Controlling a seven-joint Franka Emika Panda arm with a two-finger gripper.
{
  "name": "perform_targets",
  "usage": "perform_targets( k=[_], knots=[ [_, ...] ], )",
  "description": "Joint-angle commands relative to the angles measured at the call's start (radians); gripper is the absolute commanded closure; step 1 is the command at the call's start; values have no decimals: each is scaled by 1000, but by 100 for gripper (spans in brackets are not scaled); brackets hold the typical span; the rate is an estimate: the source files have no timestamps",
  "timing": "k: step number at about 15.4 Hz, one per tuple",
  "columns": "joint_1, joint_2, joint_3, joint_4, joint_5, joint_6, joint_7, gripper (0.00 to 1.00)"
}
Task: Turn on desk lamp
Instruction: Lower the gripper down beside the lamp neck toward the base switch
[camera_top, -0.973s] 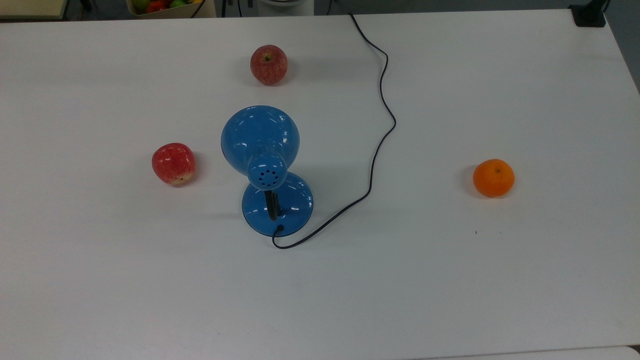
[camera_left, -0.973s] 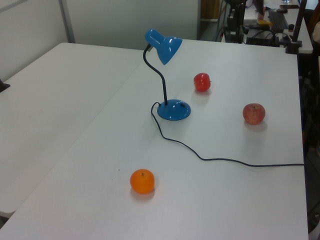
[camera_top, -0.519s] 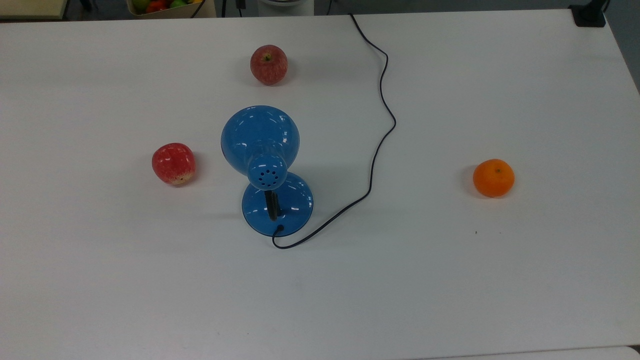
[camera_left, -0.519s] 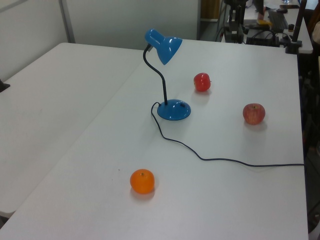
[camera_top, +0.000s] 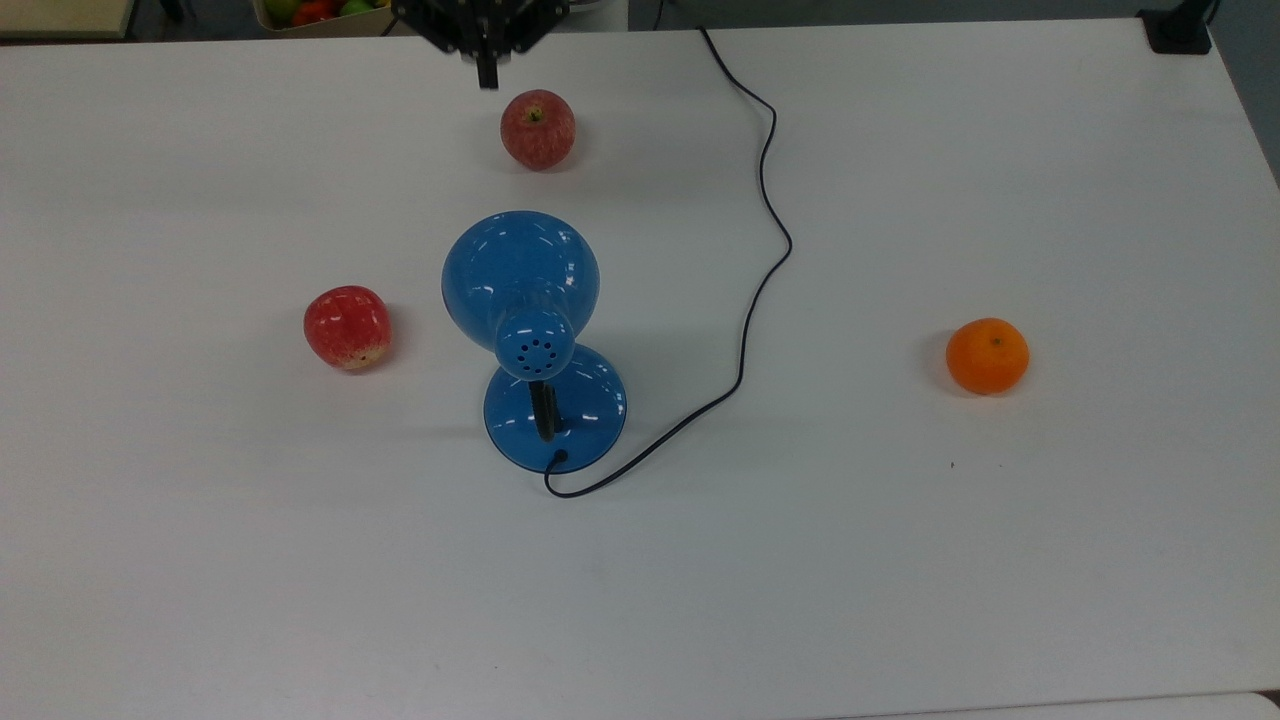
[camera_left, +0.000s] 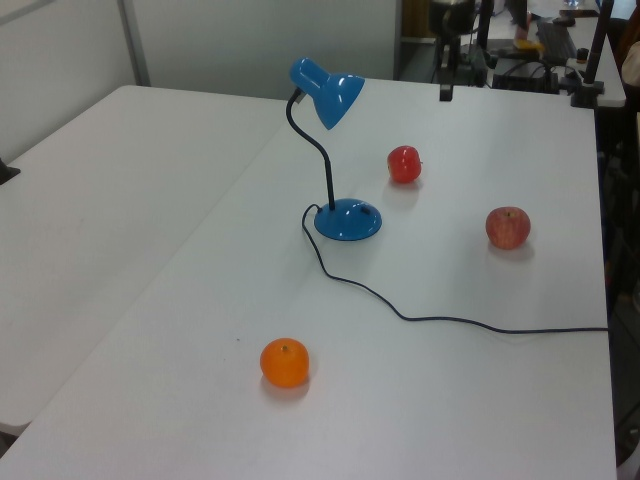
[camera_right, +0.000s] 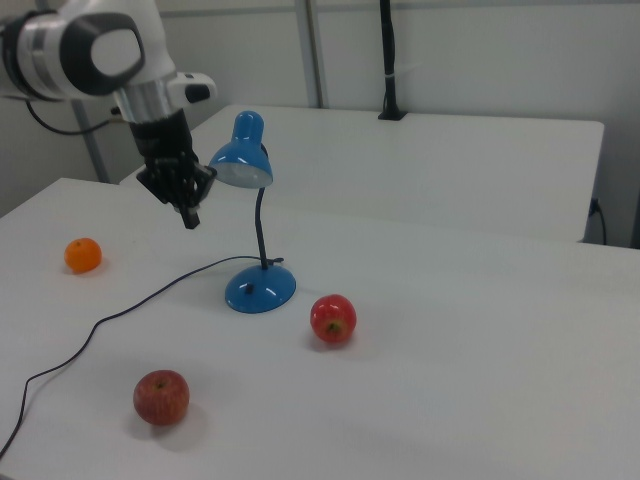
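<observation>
Moved: my fingers (camera_top: 487, 78) have entered above the desk (camera_top: 1000, 550), beyond the desk lamp (camera_top: 535, 340).
Fingers: pressed together, holding nothing.
Desk lamp: upright, mid-desk, untouched, well apart from my fingers.

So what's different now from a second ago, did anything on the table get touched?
The gripper has come into the scene at the top view's upper edge, just above the paler apple, and hangs in the air holding nothing. Nothing on the table was touched: the desk lamp, its cord, the redder apple and the orange all lie where they were.
</observation>
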Motion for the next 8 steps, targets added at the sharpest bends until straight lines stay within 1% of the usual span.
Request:
perform_targets(
  k=[1,5,8],
  knots=[
    [4,21,1,-76,20,134,-15,100],
    [7,55,4,-151,27,289,-9,100],
    [7,103,9,-192,27,398,-9,100]
  ],
)
